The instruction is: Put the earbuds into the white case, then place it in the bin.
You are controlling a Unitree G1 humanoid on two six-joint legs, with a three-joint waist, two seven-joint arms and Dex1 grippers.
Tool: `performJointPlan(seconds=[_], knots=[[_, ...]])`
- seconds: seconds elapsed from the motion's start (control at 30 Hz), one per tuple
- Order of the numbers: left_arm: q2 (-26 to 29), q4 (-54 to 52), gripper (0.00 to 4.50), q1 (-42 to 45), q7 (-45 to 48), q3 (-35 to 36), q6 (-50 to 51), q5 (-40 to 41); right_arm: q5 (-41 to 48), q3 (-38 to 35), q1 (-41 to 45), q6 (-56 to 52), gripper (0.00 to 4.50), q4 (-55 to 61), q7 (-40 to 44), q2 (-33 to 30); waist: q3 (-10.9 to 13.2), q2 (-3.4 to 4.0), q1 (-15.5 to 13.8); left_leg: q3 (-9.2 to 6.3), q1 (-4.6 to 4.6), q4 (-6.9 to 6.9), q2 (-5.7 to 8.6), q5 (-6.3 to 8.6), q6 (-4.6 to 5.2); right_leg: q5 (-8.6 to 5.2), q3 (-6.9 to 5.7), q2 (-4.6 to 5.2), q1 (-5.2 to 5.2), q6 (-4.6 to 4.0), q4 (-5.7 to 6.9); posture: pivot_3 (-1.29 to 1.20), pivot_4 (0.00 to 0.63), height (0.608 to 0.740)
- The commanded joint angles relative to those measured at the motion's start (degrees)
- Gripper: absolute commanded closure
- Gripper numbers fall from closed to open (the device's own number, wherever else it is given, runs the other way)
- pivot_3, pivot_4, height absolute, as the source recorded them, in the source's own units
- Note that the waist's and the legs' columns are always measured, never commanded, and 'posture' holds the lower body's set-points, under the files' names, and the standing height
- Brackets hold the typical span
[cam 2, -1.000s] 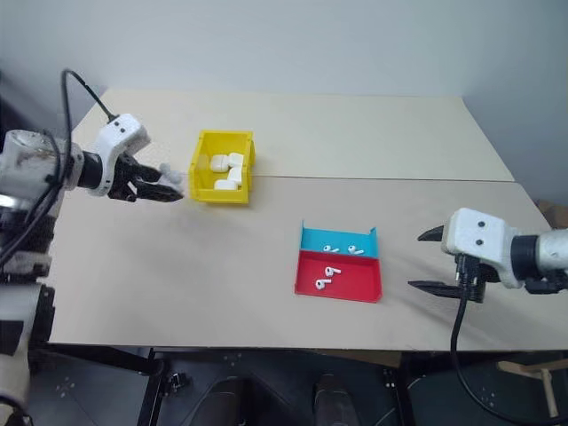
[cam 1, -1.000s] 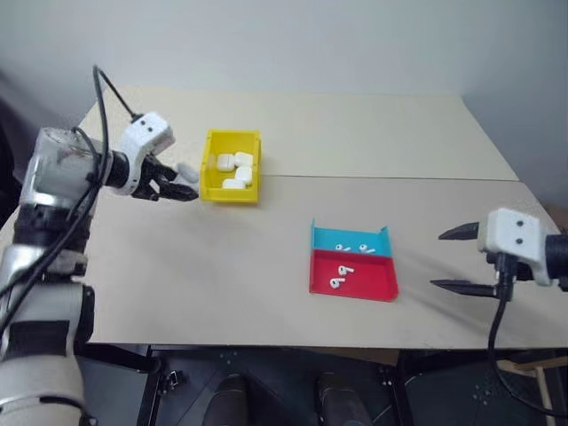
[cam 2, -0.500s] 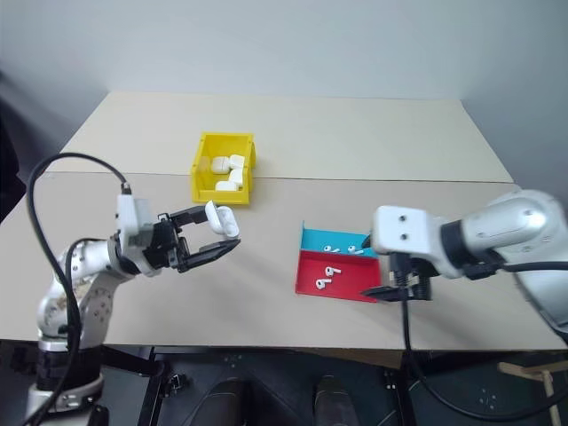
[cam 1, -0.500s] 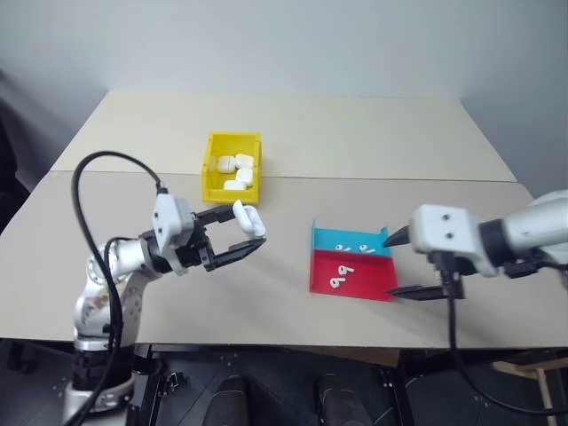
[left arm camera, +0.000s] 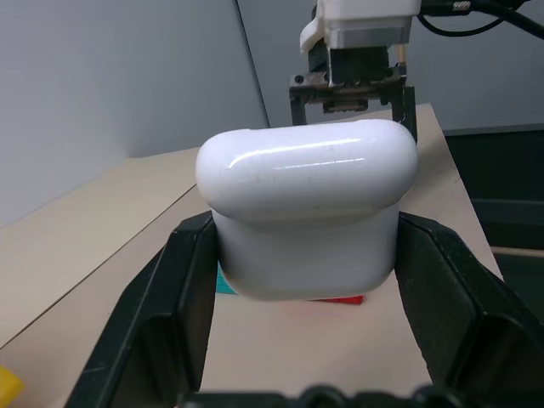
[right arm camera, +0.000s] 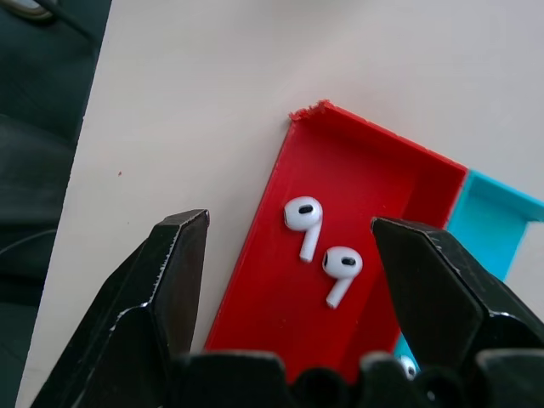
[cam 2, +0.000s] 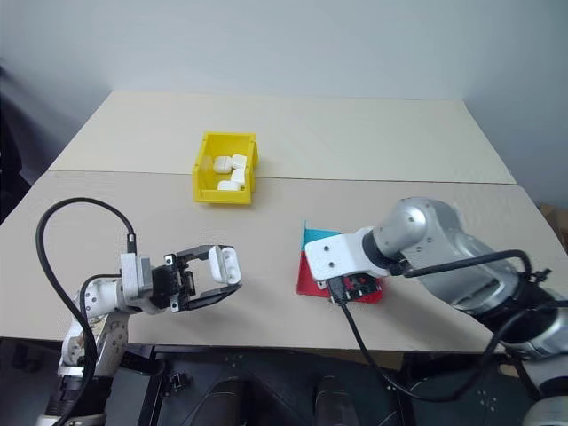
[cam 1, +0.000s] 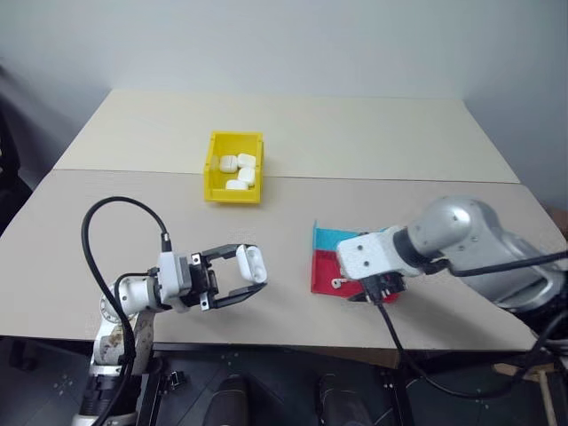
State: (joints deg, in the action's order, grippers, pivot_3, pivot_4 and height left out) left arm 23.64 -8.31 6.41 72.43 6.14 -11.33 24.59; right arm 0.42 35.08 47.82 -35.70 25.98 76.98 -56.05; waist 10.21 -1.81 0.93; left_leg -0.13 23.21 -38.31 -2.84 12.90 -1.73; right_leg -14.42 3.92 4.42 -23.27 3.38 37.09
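**A:** Both arms have swung in toward the middle of the table (cam 1: 293, 133) over the last second. The left gripper (cam 1: 238, 276), which was out by the bin (cam 1: 234, 166), now sits near the front edge, pinching the case (cam 1: 251, 264) between its fingers. The right gripper (right arm camera: 289, 255) came across from the far right and now hangs over the red tray (right arm camera: 365, 170).

**B:** And the right fingers?

**A:** Spread, one on each side of the two earbuds (right arm camera: 303, 215) lying in the red tray. They look a touch narrower than a second ago, when they stood wide over bare table. Nothing is held there yet.

**B:** The case lid?

**A:** Open, going by the left eye view. The case (left arm camera: 306, 204) is clamped low on its body, lid end sticking out past the fingers.

**B:** So what could go wrong?

**A:** The earbuds are tiny, glossy and almost touching. Closing over both could squirt one out, or knock it against the tray wall. I'd guess the lid is no problem: it is already open. More earbuds lie in the blue tray (right arm camera: 493, 221) just beside, so a drifting descent could land on the divider.

**B:** The bin?

**A:** Unmoved at the back, already holding several white cases.
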Motion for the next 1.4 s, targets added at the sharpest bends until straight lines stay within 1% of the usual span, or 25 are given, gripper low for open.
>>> performJointPlan(seconds=[0.03, 0.13, 0.23, 0.27, 0.4, 0.53, 0.63, 0.67, 1.4], knots=[[0.7, -2.3, 1.69, -1.2, -1.9, -0.7, -2.5, -0.4, -5.0, 2.8, 2.4, 2.3, 0.89, -2.7, 2.0, 1.7, 0.0, 0.00, 0.0, 0.00, 0.00, 0.00, 0.00, 0.00, 0.00, 0.00, 0.00, 0.00, 0.01, 0.00, 0.00, 0.00, 0.150, 0.740], [1.6, -2.7, 1.69, -2.1, -3.1, -1.3, -3.1, -0.9, -6.6, 3.8, 3.3, 3.0, 0.89, -4.9, 3.8, 3.2, 0.0, 0.00, 0.0, 0.00, -0.04, 0.00, 0.00, 0.00, 0.00, 0.00, -0.01, -0.01, 0.04, -0.01, 0.01, 0.00, 0.150, 0.740], [2.0, -3.5, 1.69, -2.9, -4.5, -1.8, -3.1, -1.1, -7.6, 4.1, 4.1, 2.8, 1.47, -6.3, 5.2, 5.0, 0.0, 0.00, 0.0, 0.00, -0.02, 0.01, 0.00, 0.00, 0.00, 0.00, -0.01, 0.00, 0.01, -0.01, 0.00, 0.00, 0.150, 0.740], [2.0, -4.0, 1.69, -3.1, -5.2, -2.0, -2.7, -1.2, -8.4, 4.2, 4.2, 3.0, 1.77, -6.9, 5.0, 5.5, 0.0, 0.00, 0.0, 0.00, -0.02, 0.01, 0.00, 0.00, 0.00, 0.00, -0.01, -0.01, 0.01, -0.01, 0.00, 0.00, 0.150, 0.740], [2.5, -5.8, 1.69, -3.4, -8.5, -3.1, -0.3, -1.7, -10.6, 4.2, 4.1, 3.7, 1.77, -8.6, 5.1, 7.0, 0.0, 0.00, 0.0, 0.00, -0.04, 0.01, 0.00, 0.00, 0.00, 0.00, -0.01, -0.01, 0.03, -0.01, 0.00, 0.00, 0.150, 0.740], [2.8, -5.8, 1.69, -3.3, -9.5, -3.8, -0.7, -1.8, -11.5, 4.3, 3.7, 4.4, 1.77, -9.3, 6.1, 8.1, 0.0, 0.00, 0.0, 0.00, -0.03, 0.01, 0.00, 0.00, 0.01, 0.00, -0.01, -0.01, 0.02, -0.01, 0.00, 0.00, 0.150, 0.740], [3.8, -6.5, 1.69, -3.4, -10.9, -4.2, 1.1, -2.4, -12.2, 4.4, 3.3, 5.4, 2.37, -9.8, 6.1, 8.7, 0.0, 0.00, 0.0, 0.00, -0.04, 0.01, 0.00, 0.00, 0.00, 0.00, -0.01, -0.01, 0.02, -0.01, 0.00, 0.00, 0.150, 0.740], [4.4, -7.0, 1.69, -3.5, -11.4, -4.4, 2.1, -2.6, -12.4, 4.3, 3.1, 5.5, 2.68, -9.9, 6.0, 9.0, 0.0, 0.00, 0.0, 0.00, -0.04, 0.01, 0.00, 0.00, 0.00, 0.00, -0.01, -0.01, 0.02, -0.01, 0.00, 0.00, 0.150, 0.740], [5.7, -7.5, 1.69, -3.8, -13.6, -5.9, 1.6, -2.5, -17.1, 4.2, 0.9, 9.6, 2.68, -14.2, 6.6, 11.3, 0.0, 0.00, 0.0, 0.00, -0.03, 0.03, 0.00, 0.00, 0.00, 0.00, -0.01, -0.01, 0.01, -0.01, -0.01, 0.00, 0.150, 0.740]])
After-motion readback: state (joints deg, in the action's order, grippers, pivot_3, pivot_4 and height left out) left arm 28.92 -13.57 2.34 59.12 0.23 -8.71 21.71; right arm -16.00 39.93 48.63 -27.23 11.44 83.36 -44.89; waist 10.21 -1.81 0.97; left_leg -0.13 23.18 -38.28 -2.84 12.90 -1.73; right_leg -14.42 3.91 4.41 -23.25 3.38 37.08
